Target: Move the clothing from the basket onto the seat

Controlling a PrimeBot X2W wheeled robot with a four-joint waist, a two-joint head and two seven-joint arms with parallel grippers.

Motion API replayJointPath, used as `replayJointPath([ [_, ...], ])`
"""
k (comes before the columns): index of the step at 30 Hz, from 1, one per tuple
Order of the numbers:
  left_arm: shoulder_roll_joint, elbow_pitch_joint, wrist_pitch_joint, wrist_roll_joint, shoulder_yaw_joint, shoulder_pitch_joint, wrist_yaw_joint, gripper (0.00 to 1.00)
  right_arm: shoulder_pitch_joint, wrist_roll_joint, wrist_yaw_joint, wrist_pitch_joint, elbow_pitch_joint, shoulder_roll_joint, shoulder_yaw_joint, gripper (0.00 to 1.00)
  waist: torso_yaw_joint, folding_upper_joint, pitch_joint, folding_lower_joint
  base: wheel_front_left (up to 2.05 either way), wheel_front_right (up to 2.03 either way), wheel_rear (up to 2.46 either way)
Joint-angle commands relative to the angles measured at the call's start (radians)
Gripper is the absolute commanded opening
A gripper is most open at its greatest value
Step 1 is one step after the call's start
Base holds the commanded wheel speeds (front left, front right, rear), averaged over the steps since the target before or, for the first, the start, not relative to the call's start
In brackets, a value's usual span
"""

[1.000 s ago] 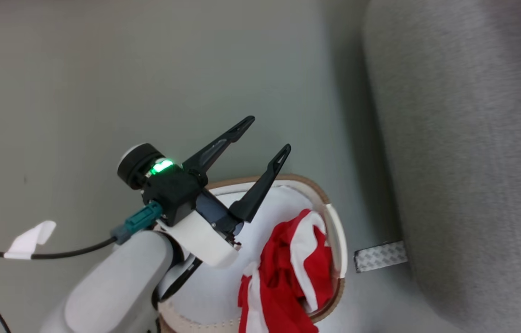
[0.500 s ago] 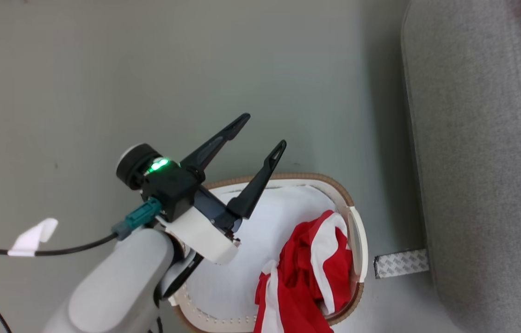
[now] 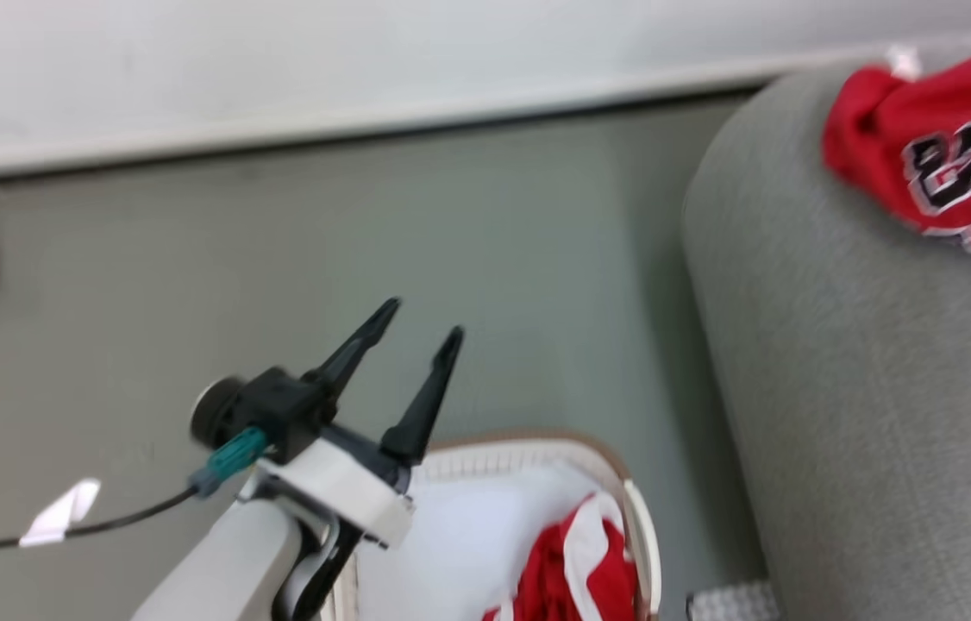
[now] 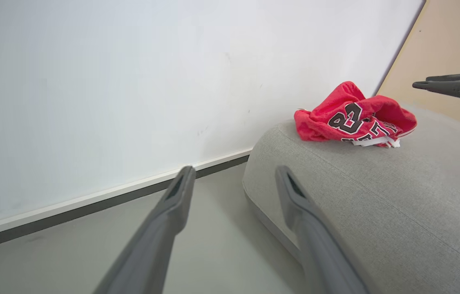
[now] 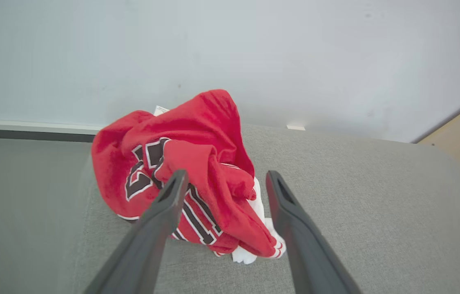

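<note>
Half done, I judge: the crumpled red lettered jersey (image 5: 209, 122) lies on the grey fabric seat (image 5: 356, 204) under my spread, empty right gripper (image 5: 226, 175), while the red white-trimmed garment (image 3: 541, 582) waits in the cream plastic basket (image 3: 529, 447), my left gripper (image 3: 422, 317) spread too.

Head view: left gripper (image 3: 421, 321) has its fingers spread with nothing between them, tips toward 1 o'clock. Its black wrist block (image 3: 278, 412) carries a teal plug (image 3: 227, 455) at its 8 o'clock side. The pale forearm (image 3: 227, 561) enters from 7 o'clock. Own wrist view: right gripper (image 5: 226, 174) has its fingers wide apart, tips toward 12 o'clock, clamping nothing.
</note>
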Motion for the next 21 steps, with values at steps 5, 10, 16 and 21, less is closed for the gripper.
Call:
replayJointPath([
  [5, -0.015, -0.009, -0.001, -0.024, 0.087, 0.121, 0.038, 1.00, 0.138, 0.139, -0.002, -0.037, -0.186, -0.028, 0.073, 1.00, 0.007, 0.0000, -0.232, 0.0001, 0.00, 0.00, 0.00],
  [10, -0.026, -0.020, -0.001, -0.005, 0.179, 0.223, 0.082, 1.00, 0.277, 0.189, -0.002, -0.140, -0.346, -0.015, 0.072, 1.00, 0.026, 0.0000, -0.325, 0.0001, 0.00, 0.00, 0.00],
  [16, -0.039, -0.042, -0.001, 0.014, 0.295, 0.316, 0.107, 1.00, 0.468, 0.138, -0.002, -0.255, -0.484, 0.067, -0.003, 1.00, 0.057, 0.0000, -0.370, 0.0001, 0.00, 0.00, 0.00],
  [21, -0.056, -0.066, -0.001, 0.078, 0.382, 0.384, 0.106, 1.00, 0.625, 0.072, -0.002, -0.312, -0.594, 0.167, -0.044, 1.00, 0.070, 0.0000, -0.379, 0.0001, 0.00, 0.00, 0.00],
])
